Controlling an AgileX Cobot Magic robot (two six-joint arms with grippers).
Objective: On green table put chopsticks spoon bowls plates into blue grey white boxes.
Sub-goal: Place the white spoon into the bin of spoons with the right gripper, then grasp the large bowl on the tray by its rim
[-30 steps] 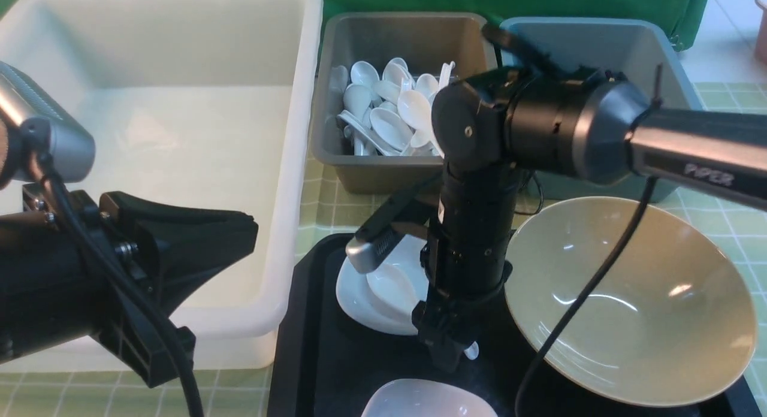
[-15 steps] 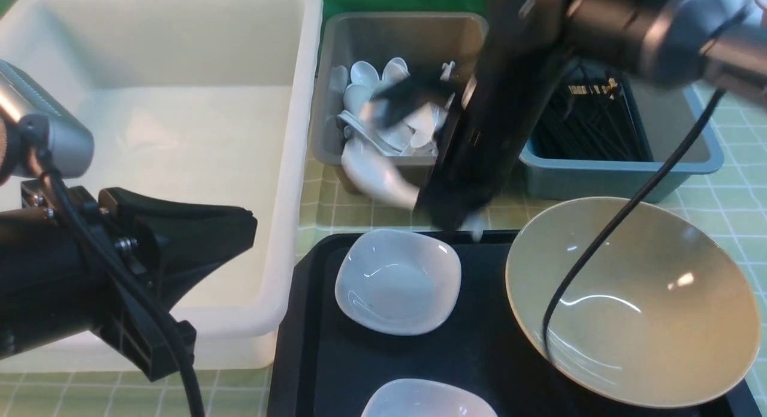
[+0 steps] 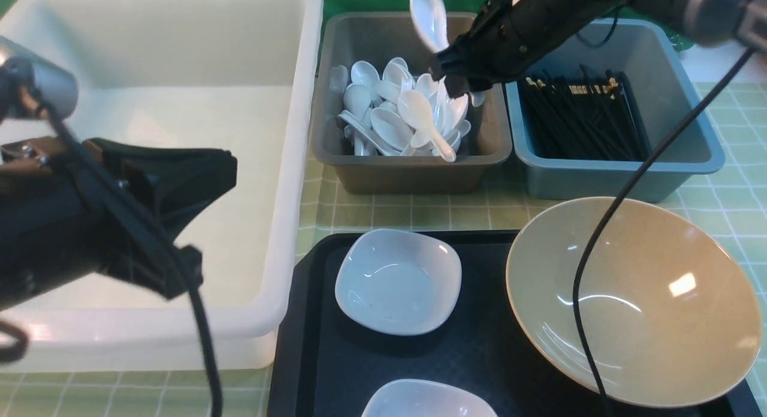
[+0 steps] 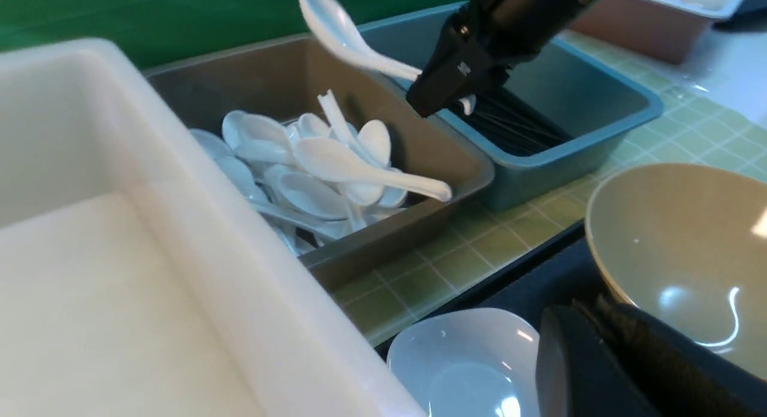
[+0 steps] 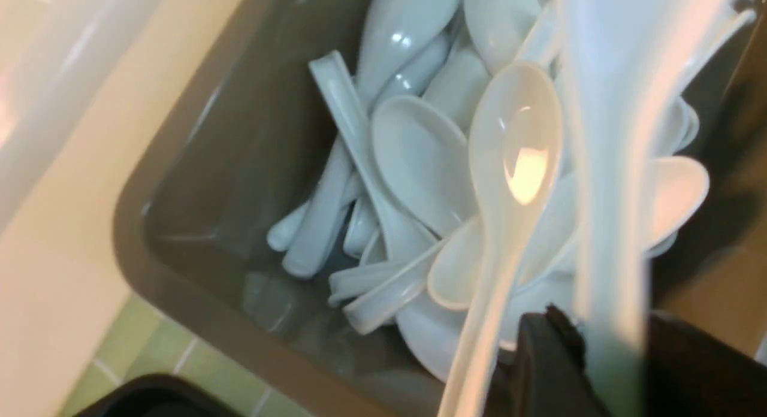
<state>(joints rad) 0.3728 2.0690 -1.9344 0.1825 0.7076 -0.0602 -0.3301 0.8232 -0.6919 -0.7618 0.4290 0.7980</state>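
My right gripper (image 3: pixel 455 75) hangs over the grey box (image 3: pixel 407 171), shut on the handle of a white spoon (image 3: pixel 426 15) whose scoop points up. Several white spoons (image 3: pixel 401 114) lie piled in that box. The blue box (image 3: pixel 599 180) beside it holds black chopsticks (image 3: pixel 584 117). A tan bowl (image 3: pixel 647 303) and two white plates (image 3: pixel 398 282) (image 3: pixel 428 402) rest on a black tray (image 3: pixel 479 363) on the green table (image 3: pixel 413 213). The big white box (image 3: pixel 293 135) holds nothing. My left gripper (image 3: pixel 230 165) is shut and holds nothing, in front of the white box.
A pinkish-brown tub (image 4: pixel 653 27) with white things in it stands beyond the blue box. The right arm's black cable (image 3: pixel 605 243) droops across the tan bowl. A green backdrop (image 4: pixel 120 15) rises behind the boxes.
My right gripper closed on the spoon in the plate on the tray, then rose and swung back over the grey box. The left arm shifted slightly left.
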